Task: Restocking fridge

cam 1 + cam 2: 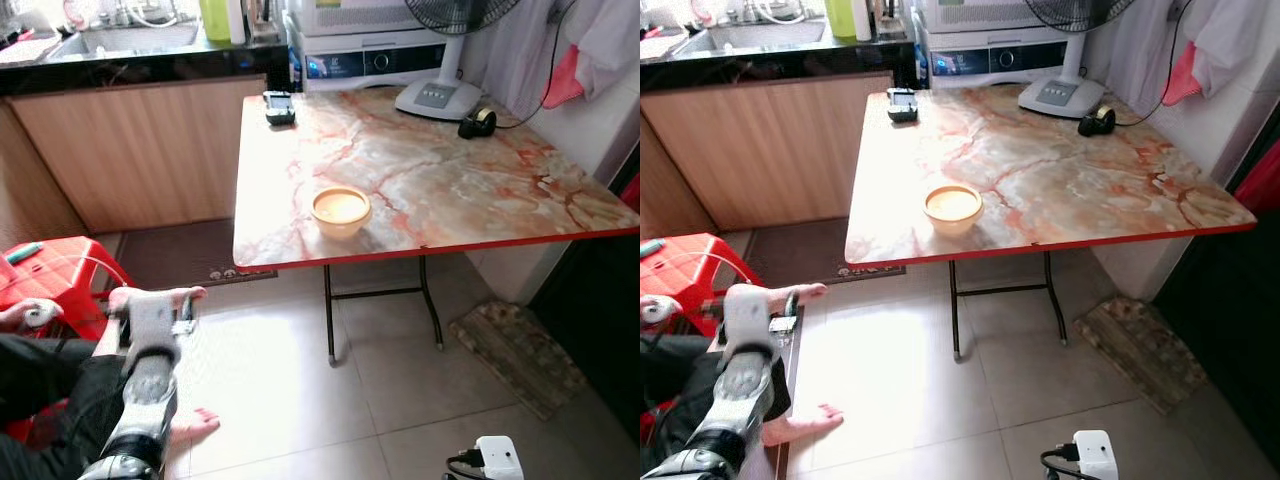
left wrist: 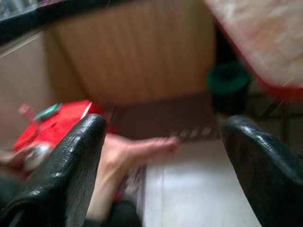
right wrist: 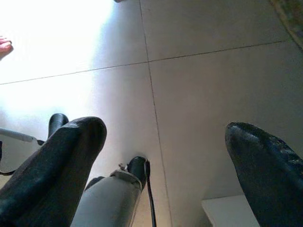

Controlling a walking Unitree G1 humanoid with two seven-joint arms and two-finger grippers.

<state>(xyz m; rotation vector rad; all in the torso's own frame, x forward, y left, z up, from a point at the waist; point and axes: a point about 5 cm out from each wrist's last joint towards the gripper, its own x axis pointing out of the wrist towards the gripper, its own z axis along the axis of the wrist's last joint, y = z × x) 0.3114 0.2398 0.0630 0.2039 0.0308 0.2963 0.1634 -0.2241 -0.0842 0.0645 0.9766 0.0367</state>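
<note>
With both grippers empty and spread — the left gripper (image 2: 161, 156) raised, the right gripper (image 3: 165, 156) hanging over floor tiles — restocking looks barely begun, so the next move means reaching the yellow bowl (image 1: 341, 210) near the marble table's (image 1: 480, 190) front edge.

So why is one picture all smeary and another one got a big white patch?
The left wrist view is smeared by motion: the red stool and marble table look soft, while the near left gripper stays fairly crisp. In the right wrist view, bright glare washes out the floor tiles beyond the right gripper. The eye views are sharp except for the blurred left gripper.
</note>
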